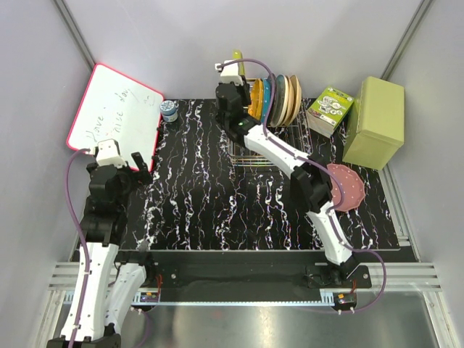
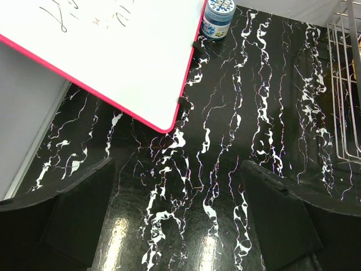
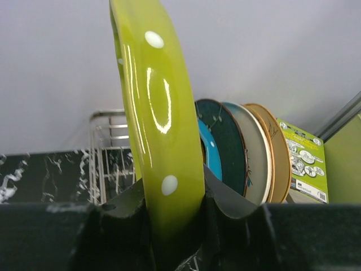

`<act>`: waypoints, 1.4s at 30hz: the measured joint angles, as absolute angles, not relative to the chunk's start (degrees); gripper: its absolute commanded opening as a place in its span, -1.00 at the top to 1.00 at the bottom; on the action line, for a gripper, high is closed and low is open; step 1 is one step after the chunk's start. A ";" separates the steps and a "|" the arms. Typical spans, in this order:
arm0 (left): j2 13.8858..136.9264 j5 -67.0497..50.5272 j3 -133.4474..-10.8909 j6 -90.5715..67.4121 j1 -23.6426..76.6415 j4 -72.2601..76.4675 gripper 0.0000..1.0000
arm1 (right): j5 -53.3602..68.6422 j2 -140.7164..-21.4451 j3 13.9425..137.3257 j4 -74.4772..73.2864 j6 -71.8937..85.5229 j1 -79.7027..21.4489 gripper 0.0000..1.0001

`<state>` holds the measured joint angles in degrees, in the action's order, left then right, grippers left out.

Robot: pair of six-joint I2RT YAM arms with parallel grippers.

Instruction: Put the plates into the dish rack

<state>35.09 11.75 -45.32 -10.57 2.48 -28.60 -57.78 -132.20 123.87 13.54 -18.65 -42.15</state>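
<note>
The right jaws are clamping the yellow-green plate [image 3: 158,124] upright by its rim over the dish rack [image 1: 243,152], just beside the orange plate [image 1: 255,98] standing there. The pink plate [image 1: 349,185] is lying on the table [image 1: 188,196]. The left jaws are hanging apart.

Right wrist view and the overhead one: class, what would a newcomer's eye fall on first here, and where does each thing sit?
The yellow-green plate fills the right wrist view, standing on edge and clamped in the right gripper at the dish rack, where other plates already stand. From above, a pink plate lies at the far right, and a red-framed whiteboard leans at the far left.
</note>
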 measured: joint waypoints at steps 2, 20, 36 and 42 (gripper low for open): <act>35.09 11.70 -45.25 -10.57 2.46 -28.58 -0.98 | -55.92 -132.38 124.42 8.67 -16.80 -40.82 1.00; 36.12 9.17 -44.29 -10.50 2.46 -28.36 -0.98 | -48.42 -138.58 129.80 -3.05 -11.46 -37.30 1.00; 37.23 7.49 -43.46 -10.28 2.44 -27.51 -0.98 | -48.53 -140.99 131.85 -3.09 -10.28 -34.50 1.00; 37.23 7.27 -43.46 -10.07 2.44 -27.33 -0.98 | -47.70 -142.19 132.22 -2.96 -9.10 -34.68 1.00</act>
